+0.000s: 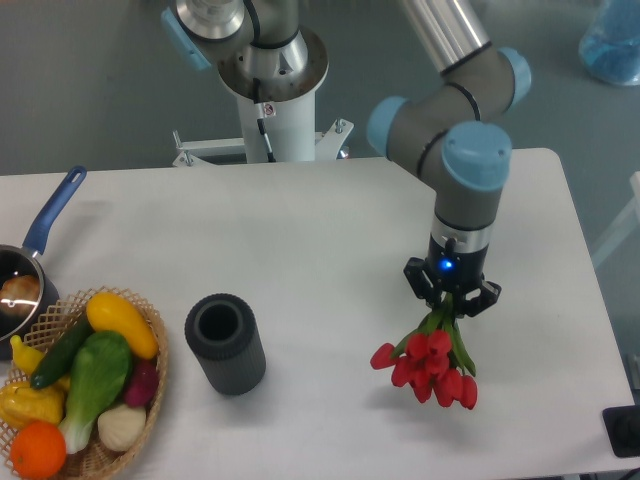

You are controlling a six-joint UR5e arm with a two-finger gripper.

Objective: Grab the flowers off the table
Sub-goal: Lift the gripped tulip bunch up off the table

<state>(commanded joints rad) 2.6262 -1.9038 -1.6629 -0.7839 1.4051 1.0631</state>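
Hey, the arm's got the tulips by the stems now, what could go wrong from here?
The gripper is shut only on the thin stems, so the flowers, hanging blooms-down, might slip or swing out. They hang near the front right part of the table, so a dropped bunch could possibly fall off. A tight squeeze may crush the stems.

One bunch of flowers point(432, 364) (nine red blooms or so), one black cylinder point(225, 343), one basket point(155, 375), one saucepan point(28, 270).
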